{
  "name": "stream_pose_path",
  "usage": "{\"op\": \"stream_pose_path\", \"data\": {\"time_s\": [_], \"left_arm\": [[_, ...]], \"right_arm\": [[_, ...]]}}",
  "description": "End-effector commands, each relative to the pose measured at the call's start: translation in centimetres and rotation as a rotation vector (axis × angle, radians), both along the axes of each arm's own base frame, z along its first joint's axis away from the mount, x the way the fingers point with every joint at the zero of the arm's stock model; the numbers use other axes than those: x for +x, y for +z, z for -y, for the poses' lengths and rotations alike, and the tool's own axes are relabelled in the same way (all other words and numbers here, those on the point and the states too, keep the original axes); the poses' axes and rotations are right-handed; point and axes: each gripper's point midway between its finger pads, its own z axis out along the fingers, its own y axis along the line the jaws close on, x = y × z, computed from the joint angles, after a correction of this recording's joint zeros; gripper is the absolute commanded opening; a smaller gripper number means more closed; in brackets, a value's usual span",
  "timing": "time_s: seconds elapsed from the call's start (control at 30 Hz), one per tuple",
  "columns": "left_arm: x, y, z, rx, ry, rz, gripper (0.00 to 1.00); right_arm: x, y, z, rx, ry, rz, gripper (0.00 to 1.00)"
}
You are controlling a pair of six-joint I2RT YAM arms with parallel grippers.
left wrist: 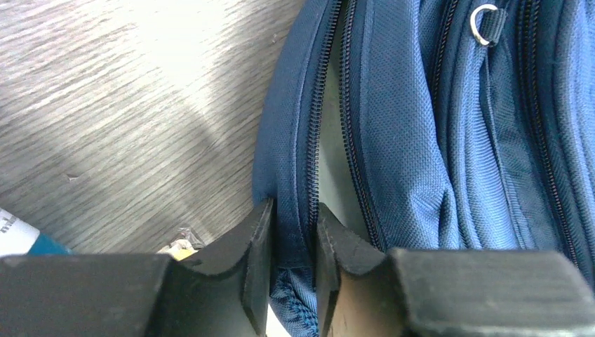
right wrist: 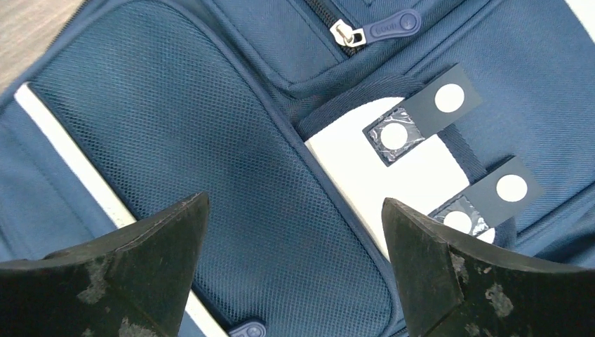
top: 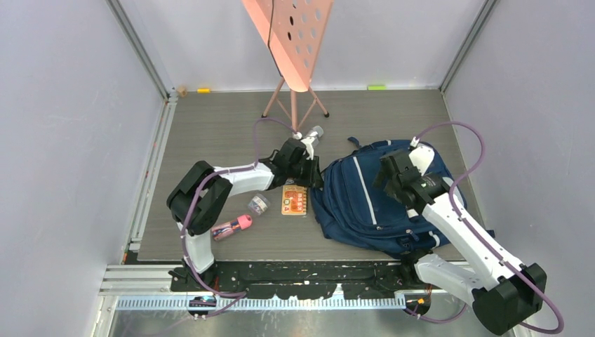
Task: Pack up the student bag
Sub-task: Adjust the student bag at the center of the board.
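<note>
Left gripper (left wrist: 295, 217) fingers (left wrist: 258, 253) pinch the zip-side lip of the student bag (top: 358, 200), lying right of centre on the tabletop (top: 210, 126); the right gripper (right wrist: 295, 203) hovers spread over its front — lifting the lip steadily, without slipping, should widen the opening.

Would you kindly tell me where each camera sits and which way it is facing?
Top external: above and behind the robot, looking down at the table; the left arm and right arm show, beside the student bag.
Left wrist: on the left arm, looking along the left gripper, shut on the bag's zipped edge.
Right wrist: over the bag's front, looking down past the right gripper, open.
Shared: all three see the bag.
</note>
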Motion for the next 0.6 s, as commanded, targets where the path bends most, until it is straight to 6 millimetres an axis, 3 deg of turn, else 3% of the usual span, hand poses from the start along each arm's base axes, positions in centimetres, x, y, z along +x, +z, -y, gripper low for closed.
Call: {"op": "stream_pose_path", "data": {"time_s": [0.0, 0.1, 0.2, 0.37, 0.47, 0.57], "left_arm": [[-1.7, 1.3, 2.5, -0.068, -0.085, 0.044, 0.21], [-3.0, 0.9, 2.9, -0.057, -0.101, 0.037, 0.12], [-4.2, 0.8, 3.0, -0.054, -0.096, 0.042, 0.1], [-6.8, 1.2, 3.6, -0.076, -0.09, 0.05, 0.07], [-8.9, 1.4, 4.5, -0.079, -0.111, 0.055, 0.06], [-10.6, 1.4, 5.0, -0.086, -0.099, 0.063, 0.06]], "right_arm": [[0.8, -1.1, 0.0, 0.009, -0.033, 0.016, 0.98], [0.9, -2.1, -0.4, 0.019, -0.013, 0.0, 0.93], [1.5, -2.7, -0.8, 0.026, 0.009, 0.003, 0.9], [2.8, -3.6, -1.4, 0.031, 0.047, 0.027, 0.68], [4.5, -4.0, -2.0, 0.031, 0.072, 0.066, 0.46], [6.7, -3.7, -2.4, 0.019, 0.089, 0.13, 0.42]]}}
